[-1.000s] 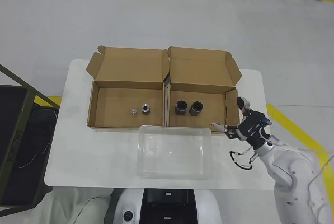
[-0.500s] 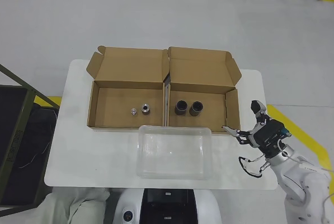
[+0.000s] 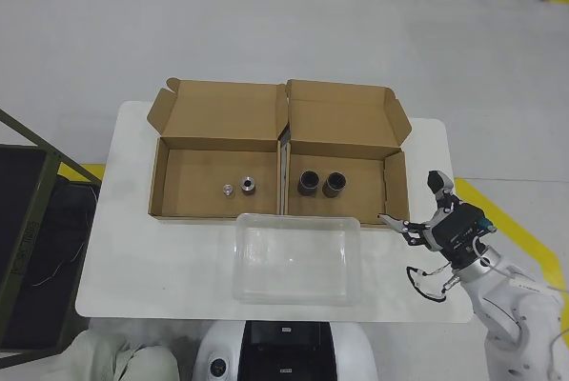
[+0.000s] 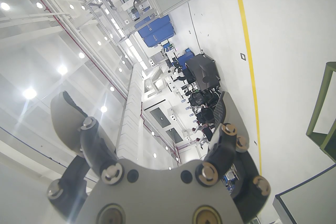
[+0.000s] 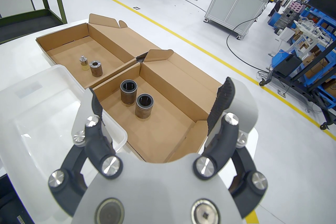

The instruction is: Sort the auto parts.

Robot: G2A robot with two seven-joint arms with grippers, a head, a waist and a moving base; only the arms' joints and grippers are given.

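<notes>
2 dark cylinders stand in the right box; right of it we hold our right pincer wide open, empty; left pincer likewise.

Both open brown cardboard boxes, left and right, can be entered from above. Their rear flaps lie folded back on the far side. Two dark metal cylinders stand toward the right box's left wall, bare floor beside them. A clear plastic tub sits just beside the boxes' near walls, flanked by bare white worktop.
</notes>
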